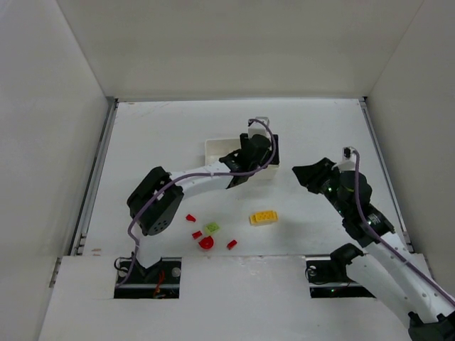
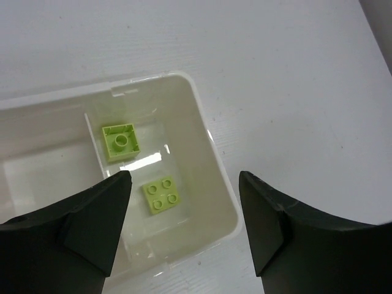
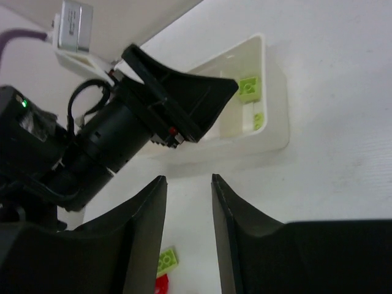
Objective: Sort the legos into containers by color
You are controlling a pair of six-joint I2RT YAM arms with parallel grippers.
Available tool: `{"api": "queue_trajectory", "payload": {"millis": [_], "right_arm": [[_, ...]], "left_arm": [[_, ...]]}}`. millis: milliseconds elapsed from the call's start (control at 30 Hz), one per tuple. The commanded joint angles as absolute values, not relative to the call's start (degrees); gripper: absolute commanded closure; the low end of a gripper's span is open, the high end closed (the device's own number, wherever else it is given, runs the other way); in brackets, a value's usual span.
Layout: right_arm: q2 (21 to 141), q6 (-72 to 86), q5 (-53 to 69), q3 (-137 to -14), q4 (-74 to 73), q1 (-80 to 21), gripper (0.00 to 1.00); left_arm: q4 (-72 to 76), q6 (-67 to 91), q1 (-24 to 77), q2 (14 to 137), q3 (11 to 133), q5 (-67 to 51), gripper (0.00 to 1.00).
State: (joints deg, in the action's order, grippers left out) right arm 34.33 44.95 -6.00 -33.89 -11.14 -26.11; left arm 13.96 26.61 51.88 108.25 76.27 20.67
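The white tray lies at the table's middle, mostly under my left arm. My left gripper hovers over its right end compartment, open and empty. Two light-green square pieces lie in that compartment, one studs down and one studs up. On the table in front lie the yellow brick, another light-green piece and several red bits, among them a half-round. My right gripper is right of the tray, its jaws a narrow gap apart and empty.
White walls enclose the table on three sides. The right wrist view shows the tray's wall, my left gripper above it, and the loose green piece low between the fingers. The arm bases sit at the near edge.
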Motion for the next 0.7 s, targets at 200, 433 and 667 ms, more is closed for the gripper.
{"api": "queue_trajectory", "payload": {"millis": [200,433,667], "right_arm": [[49.63,40.61,-3.69,-36.64,-6.77,-51.69,0.74],[69.59,40.69,-8.78,-42.97,-4.66,-67.36,0.37],[85.59,40.43,-13.27,-52.54,-5.53,-72.64,0.22]], "left_arm": [[21.36,27.07,47.68,72.11,55.58,22.15,0.31],[14.51,31.37,47.76,47.57,36.49,25.74,0.31],[10.64,36.65,52.07,33.76,25.93,30.76,0.32]]}}
